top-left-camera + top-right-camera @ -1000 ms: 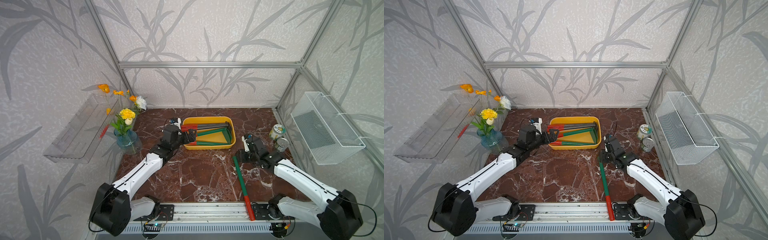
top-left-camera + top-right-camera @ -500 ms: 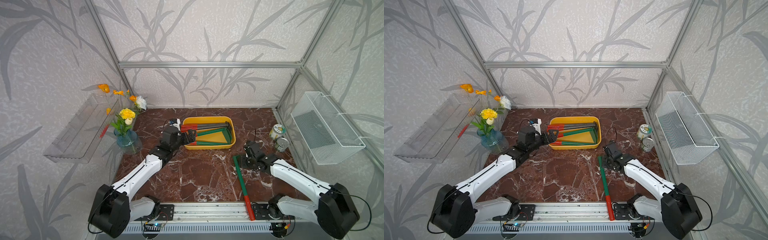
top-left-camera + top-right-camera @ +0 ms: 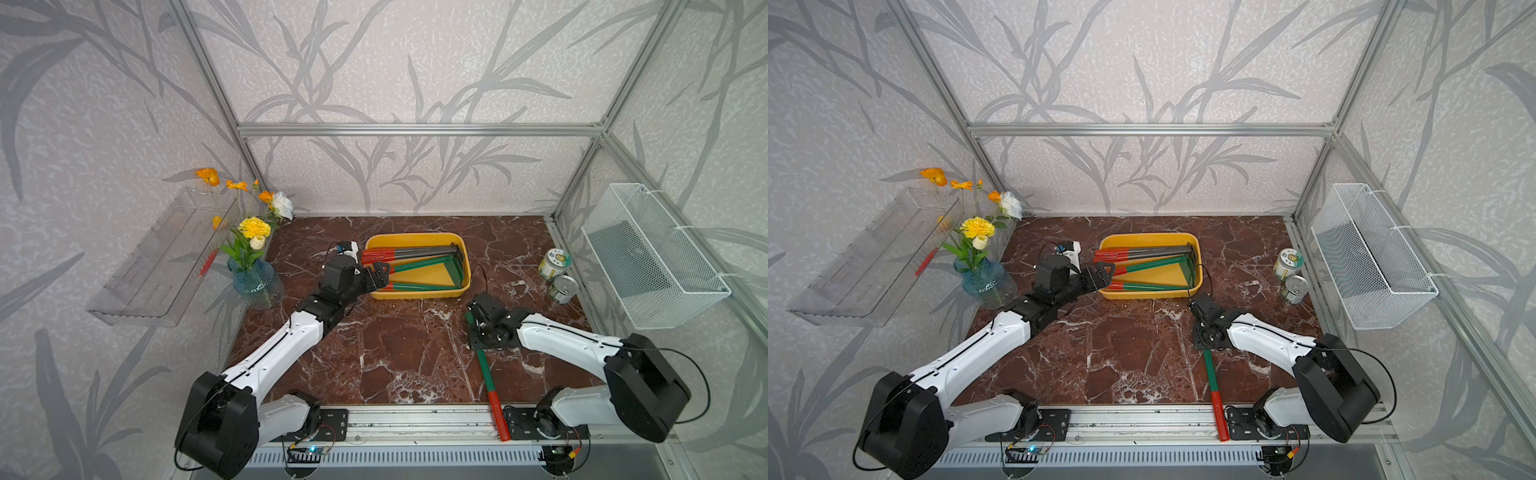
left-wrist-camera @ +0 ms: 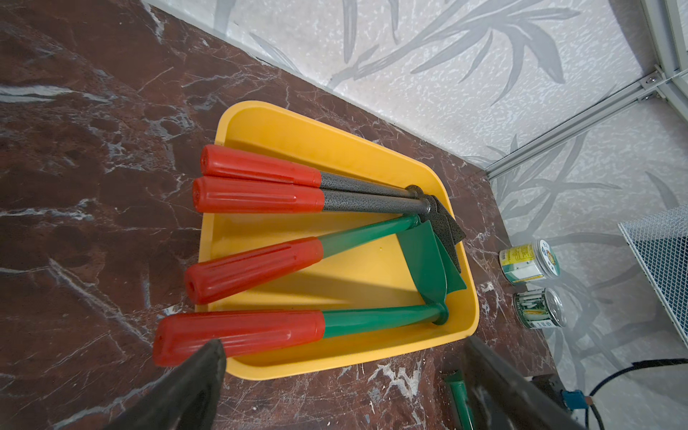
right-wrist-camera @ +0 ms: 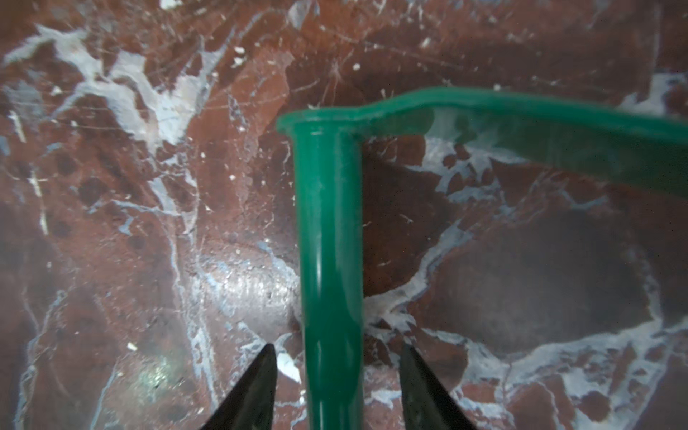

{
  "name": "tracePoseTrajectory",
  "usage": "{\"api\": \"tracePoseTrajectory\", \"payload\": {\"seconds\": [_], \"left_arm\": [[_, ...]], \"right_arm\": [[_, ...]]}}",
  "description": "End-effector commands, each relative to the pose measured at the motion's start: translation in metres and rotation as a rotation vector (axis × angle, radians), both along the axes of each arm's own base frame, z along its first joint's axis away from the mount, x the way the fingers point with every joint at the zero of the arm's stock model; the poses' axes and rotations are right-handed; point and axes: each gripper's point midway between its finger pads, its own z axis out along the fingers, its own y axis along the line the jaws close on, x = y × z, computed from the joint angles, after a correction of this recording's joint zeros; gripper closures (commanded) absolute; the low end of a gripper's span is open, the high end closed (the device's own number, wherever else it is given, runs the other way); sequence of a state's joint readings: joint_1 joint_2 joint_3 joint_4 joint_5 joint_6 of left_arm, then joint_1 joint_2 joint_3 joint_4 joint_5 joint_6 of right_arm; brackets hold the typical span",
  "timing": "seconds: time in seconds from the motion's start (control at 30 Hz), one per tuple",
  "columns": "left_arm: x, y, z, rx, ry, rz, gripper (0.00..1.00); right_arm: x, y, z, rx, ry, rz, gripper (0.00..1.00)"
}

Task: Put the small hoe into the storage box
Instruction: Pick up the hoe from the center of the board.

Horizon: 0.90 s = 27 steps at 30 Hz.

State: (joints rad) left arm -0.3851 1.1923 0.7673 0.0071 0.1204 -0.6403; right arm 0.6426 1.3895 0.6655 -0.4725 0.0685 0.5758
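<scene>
The left arm reaches out long and low from the near left corner toward the far middle of the table (image 3: 395, 353), and its left hand (image 3: 380, 272) hangs at the left end of the storage box (image 3: 415, 238). The fingers of this hand are spread wide apart and hold nothing; in the left wrist view they sit just past the red grip of the nearest hoe in the box, and I cannot tell if they touch it. The right arm is bent, with its elbow up at the near right, and it tips the right hand (image 5: 337, 353) straight down at the table. This hand is partly open, with one finger on each side of the green stick of the small hoe (image 3: 483, 368), and a small gap shows on both sides, so it does not squeeze it. The small hoe lies flat on the table, near and right of the box and well apart from it, its blade end under the right hand and its red grip poking over the near edge onto the metal rail. Inside the yellow box lie two grey hoes (image 4: 357, 203) and two green hoes (image 4: 372, 320), all with red grips pointing left. The table is dark red stone with white lines. A blue vase of flowers (image 3: 255, 282) stands at the left, two small cans (image 3: 555, 264) stand at the right, a white wire basket (image 3: 652, 257) hangs on the right wall, and a clear trough (image 3: 162, 257) hangs on the left wall
</scene>
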Motion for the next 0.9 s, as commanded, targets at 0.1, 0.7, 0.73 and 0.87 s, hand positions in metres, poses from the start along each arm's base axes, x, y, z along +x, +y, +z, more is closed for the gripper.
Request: {"api": "tracePoseTrajectory", "payload": {"seconds": [0.1,0.7,0.73,0.87], "left_arm": [[-0.008,0.009,-0.007,-0.012,0.039,0.032,0.03],[-0.007,0.01,-0.015,-0.026,0.068,0.034,0.03],[-0.007,0.009,-0.014,-0.031,0.069,0.032,0.04],[-0.007,0.006,-0.016,-0.052,0.072,0.023,0.04]], "right_arm": [[0.004,0.009,-0.017,0.013,0.018,0.008,0.55],[0.01,0.006,0.036,0.057,-0.094,0.0,1.0],[0.01,0.005,0.046,0.063,-0.112,-0.001,1.0],[0.008,-0.004,0.084,0.083,-0.19,-0.01,1.0]]}}
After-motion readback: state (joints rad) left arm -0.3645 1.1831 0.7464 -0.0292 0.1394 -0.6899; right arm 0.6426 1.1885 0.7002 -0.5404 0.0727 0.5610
